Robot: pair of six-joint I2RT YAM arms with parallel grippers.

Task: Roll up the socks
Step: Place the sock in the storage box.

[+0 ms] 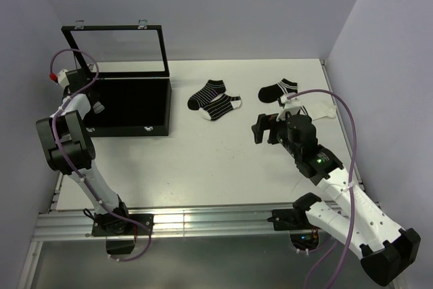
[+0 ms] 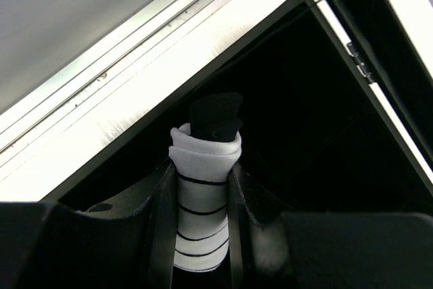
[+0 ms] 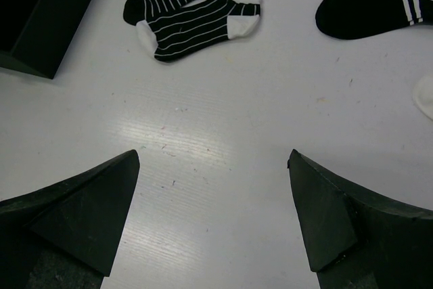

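Rolled sock (image 2: pixel 203 148), white striped cylinder, pinched in left pincer (image 2: pixel 200 191), right pincer (image 3: pixel 213 170) spread.

White table (image 1: pixel 203 167); pale lilac walls (image 1: pixel 237 5) behind and both sides; aluminium rail (image 1: pixel 203 225) along near edge.

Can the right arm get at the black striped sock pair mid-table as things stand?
Probably yes. The right hand is open and empty above bare table, and the striped sock pair lies flat ahead of it with nothing in between.
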